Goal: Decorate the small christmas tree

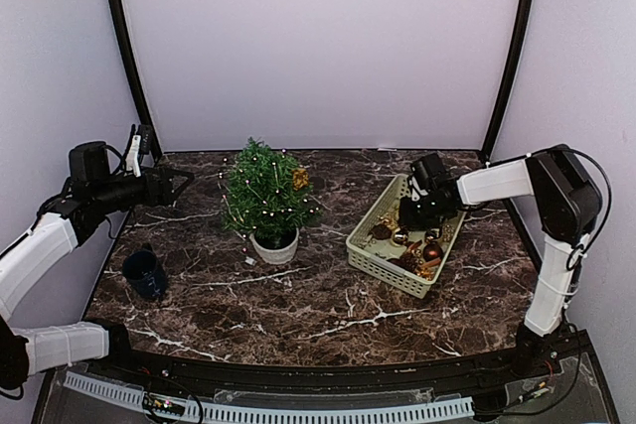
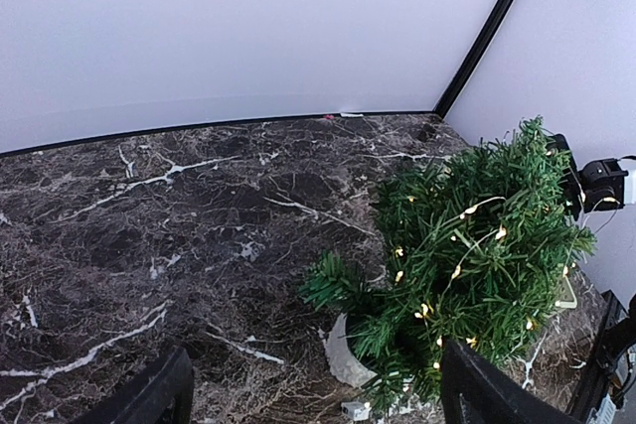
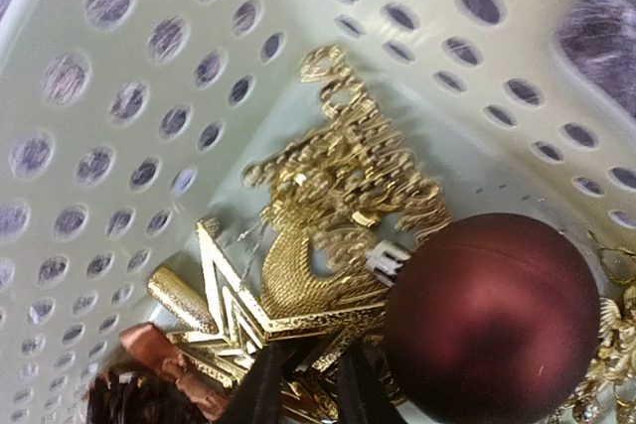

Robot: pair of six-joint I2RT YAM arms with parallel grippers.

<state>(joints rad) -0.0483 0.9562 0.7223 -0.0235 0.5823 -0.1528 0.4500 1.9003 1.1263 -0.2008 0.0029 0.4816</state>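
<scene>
The small christmas tree [image 1: 263, 191] stands mid-table in a white pot [image 1: 275, 246], strung with lit fairy lights and carrying one gold ornament [image 1: 299, 179]. My left gripper [image 1: 177, 186] hovers open to its left. In the left wrist view the tree [image 2: 477, 245] and pot [image 2: 343, 354] lie ahead, right of the left gripper [image 2: 318, 416]. My right gripper [image 1: 412, 213] reaches into the beige basket [image 1: 370, 255]. In the right wrist view the right gripper [image 3: 310, 389] is closing its fingers [image 3: 260, 389] on a gold star [image 3: 268, 310] beside a maroon ball [image 3: 492, 315].
The basket wall [image 3: 129, 96] also encloses a gold filigree ornament [image 3: 343, 166], a gold tube [image 3: 181, 300] and more baubles. A dark blue object [image 1: 145, 273] lies at the table's left. A small white battery box [image 2: 355, 410] sits by the pot. Black frame poles rise at both back corners.
</scene>
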